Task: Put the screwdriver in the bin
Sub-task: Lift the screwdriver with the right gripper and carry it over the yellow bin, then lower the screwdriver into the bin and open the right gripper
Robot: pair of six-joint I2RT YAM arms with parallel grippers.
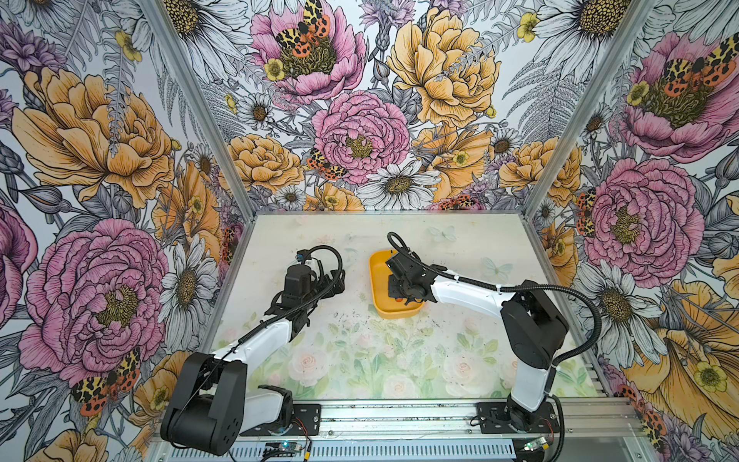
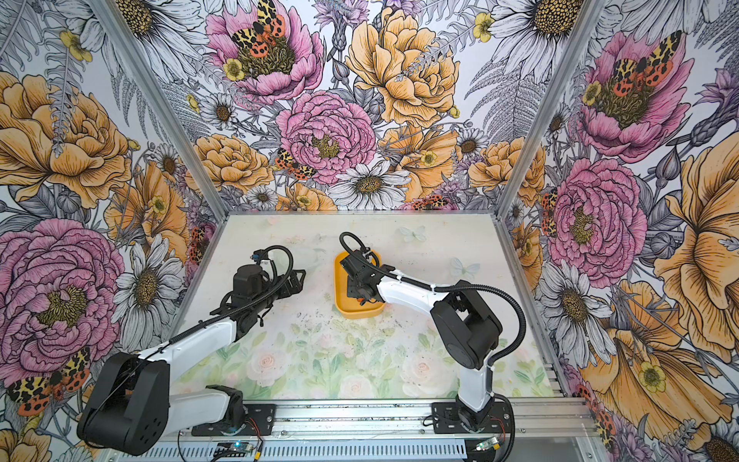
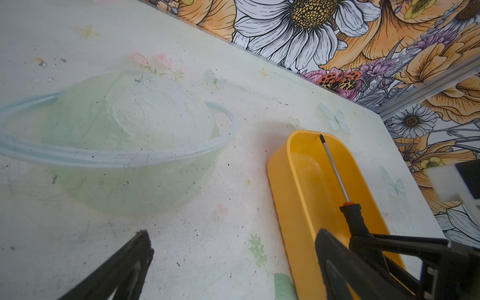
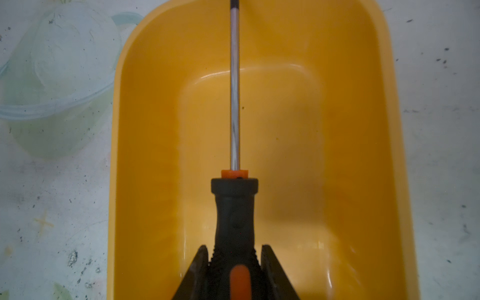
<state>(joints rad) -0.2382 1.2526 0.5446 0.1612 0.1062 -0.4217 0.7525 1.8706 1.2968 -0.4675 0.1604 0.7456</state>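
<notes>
Over the six o'clock end of the bin (image 4: 350, 130), your right gripper (image 4: 235, 250) clamps the screwdriver (image 4: 235, 205) by its handle; the shaft runs toward twelve o'clock, along the bin's length; letting go should land it inside.

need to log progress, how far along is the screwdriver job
Done: the screwdriver is off the table and lined up lengthwise over the inside of the bin. In hand: the right gripper is shut on its handle; whether the tool touches the bin floor is unclear. Left: open the jaws and pull away. The left gripper is open beside the bin, holding nothing.
</notes>
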